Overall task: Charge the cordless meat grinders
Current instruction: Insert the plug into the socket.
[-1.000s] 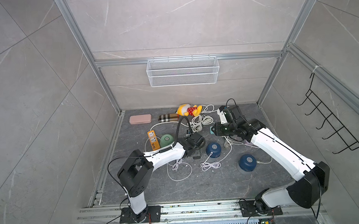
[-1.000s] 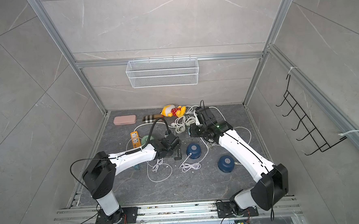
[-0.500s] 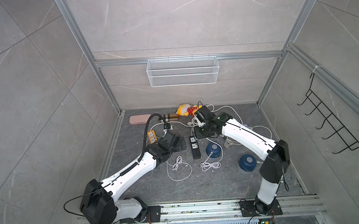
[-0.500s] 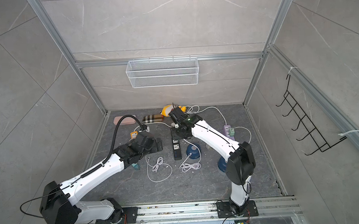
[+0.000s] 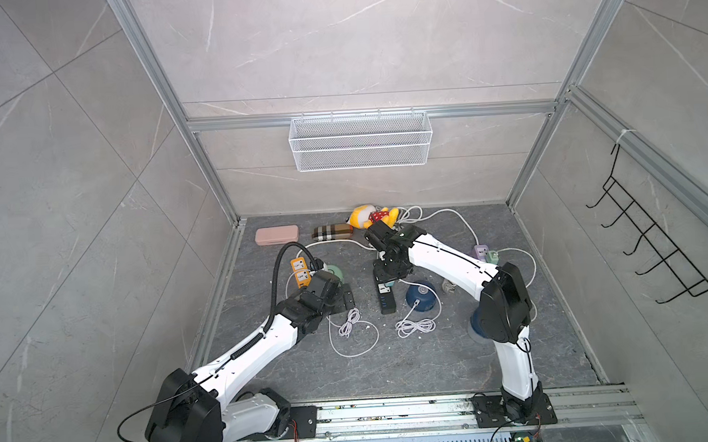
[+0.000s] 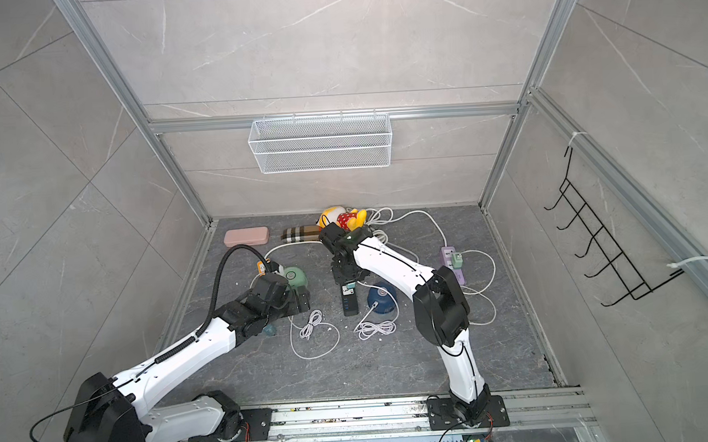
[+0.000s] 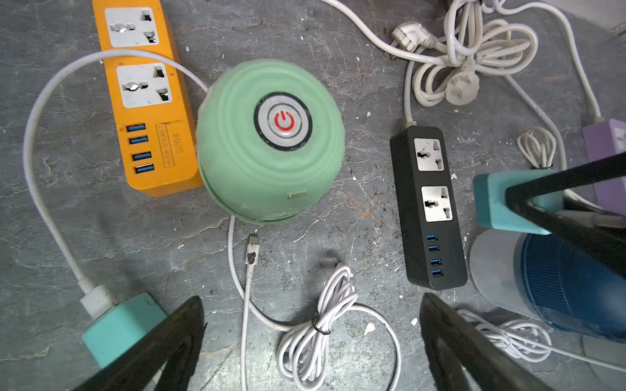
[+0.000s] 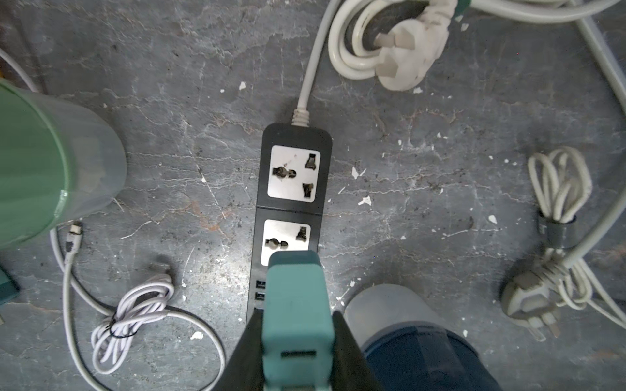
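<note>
Left wrist view gives us what the top views don't. The mint green grinder (image 7: pixel 271 142) has its silver button (image 7: pixel 284 122) with a red power mark facing up. A small charge port (image 7: pixel 297 194) sits low on its side, turned toward the left claw (image 7: pixel 310 304). In both top views that grinder (image 5: pixel 333 271) is just a small green dome past the claw, and the port is too small to read.

Its long axis is vertical, dome up, clear base on the desk (image 5: pixel 393 365). The left claw is wide open and holds nothing. The green grinder sits ahead of it, roughly in line with the gap, not touching. A loose white cable tip (image 7: pixel 252 243) lies between claw and grinder, aimed at the port.

Right wrist view shows best the right claw (image 8: pixel 294 318) clamped narrow on a teal adapter (image 8: pixel 294 294), over the black power strip (image 8: pixel 293 176) at its nearer socket. One dark blue grinder (image 8: pixel 423 355) stands upright just beside that claw, and the green one is well off to its other side. A second blue grinder (image 5: pixel 474 321) shows in a top view only, mostly hidden behind the right arm (image 5: pixel 450 262).
</note>
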`<state>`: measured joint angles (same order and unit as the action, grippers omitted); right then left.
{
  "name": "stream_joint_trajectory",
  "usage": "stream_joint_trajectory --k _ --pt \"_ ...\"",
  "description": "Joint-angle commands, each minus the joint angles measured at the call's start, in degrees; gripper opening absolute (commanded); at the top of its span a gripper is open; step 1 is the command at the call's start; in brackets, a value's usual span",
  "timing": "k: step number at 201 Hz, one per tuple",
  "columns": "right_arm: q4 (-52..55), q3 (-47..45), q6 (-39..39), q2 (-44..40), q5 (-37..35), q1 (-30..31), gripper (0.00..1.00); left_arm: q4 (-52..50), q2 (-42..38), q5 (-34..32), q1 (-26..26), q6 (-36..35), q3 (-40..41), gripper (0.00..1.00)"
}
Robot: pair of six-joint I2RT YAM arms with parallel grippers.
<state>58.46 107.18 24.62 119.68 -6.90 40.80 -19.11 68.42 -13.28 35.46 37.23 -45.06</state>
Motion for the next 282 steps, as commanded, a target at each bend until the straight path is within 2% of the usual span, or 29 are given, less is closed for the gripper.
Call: stream_joint_trajectory --k 1,150,218,282 --pt "0.4 0.3 1.4 1.9 -1.2 -0.2 0.0 2.6 -2.0 1.4 -0.9 -0.9 0.3 1.0" --pt "-1.2 0.1 1.4 8.3 -0.1 -1.7 0.0 3.1 -2.4 2.6 -1.8 -0.3 1.7 1.0" --pt "-3.4 -3.5 0.7 9.1 -0.2 -1.9 0.0 2.5 -3.6 2.3 -2.5 -0.2 1.9 1.0" --pt "-1.3 -3.9 -3.8 5.5 -3.5 -8.5 0.0 -2.4 -6.5 2.2 -7.1 -2.6 -1.7 1.0"
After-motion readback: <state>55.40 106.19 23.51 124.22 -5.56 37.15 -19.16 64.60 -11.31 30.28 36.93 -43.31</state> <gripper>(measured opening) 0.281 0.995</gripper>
